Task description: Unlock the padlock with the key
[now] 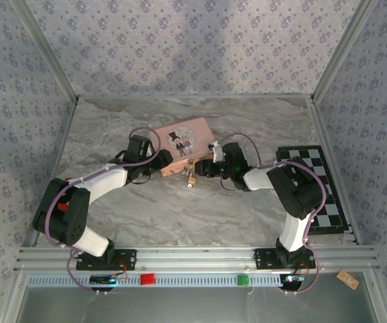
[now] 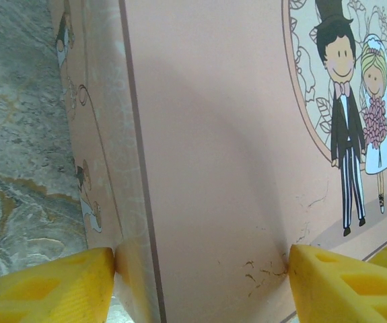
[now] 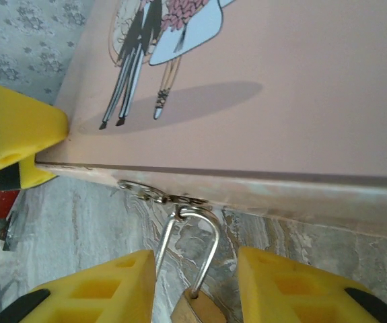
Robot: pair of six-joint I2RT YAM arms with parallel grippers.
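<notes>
Two grippers: both are working at the pink tin [image 2: 213,134] in the middle of the table [image 1: 180,208], one at each end of its near edge.
Step in hand: the robot seems to be getting hold of the padlock [image 3: 194,311] while the tin is being held steady; the unlocking itself is already done, since the shackle is sitting open, still hooked through the latch [image 3: 161,196].
Next move: it is probably calling for the right fingers to close squarely on the brass body.
Left gripper [image 2: 201,262]: it is clamping the tin's corner at a fairly wide spread, one yellow pad pressing the side wall and the other pressing the picture lid.
Tin: it is lying flat on the table, lid up, with the bride and groom picture showing.
Latch: it is sticking out from the tin's front edge, just under the lid line.
Padlock: it is hanging from the latch by its thin silvery loop, its body lying on the table just beside the tin.
Right gripper [image 3: 196,259]: it is standing partly open, a finger on each side of the padlock with a gap showing on both sides, so it is gripping nothing yet.
Key: it is too small to make out, so its place cannot be told.
</notes>
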